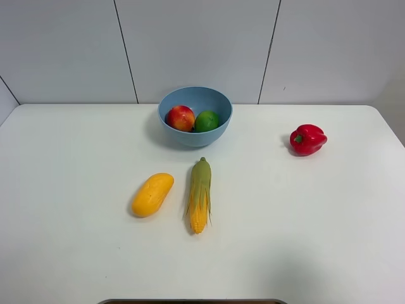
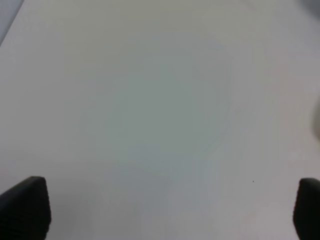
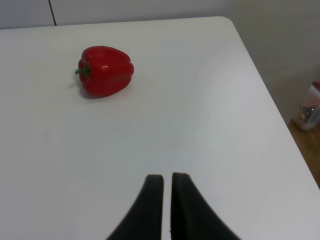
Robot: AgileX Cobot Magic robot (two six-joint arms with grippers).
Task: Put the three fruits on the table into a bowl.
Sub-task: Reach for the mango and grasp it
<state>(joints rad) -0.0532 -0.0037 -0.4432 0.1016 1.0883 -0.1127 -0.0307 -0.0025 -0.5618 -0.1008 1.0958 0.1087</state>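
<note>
The light-blue bowl (image 1: 195, 116) stands at the back middle of the white table (image 1: 76, 253). The red apple (image 1: 180, 118) and the green lime (image 1: 206, 120) lie inside it. The yellow-orange mango (image 1: 152, 194) lies on the table in front of the bowl, to the left. Neither arm shows in the exterior high view. The left gripper (image 2: 170, 210) is open over bare table, its black fingertips (image 2: 27, 205) far apart with nothing between them. The right gripper (image 3: 167, 182) is shut and empty above the table.
A yellow corn cob with green husk (image 1: 200, 195) lies just right of the mango. A red bell pepper (image 1: 307, 139) sits at the back right, also in the right wrist view (image 3: 105, 71). The table's right edge (image 3: 270, 100) runs near the right gripper.
</note>
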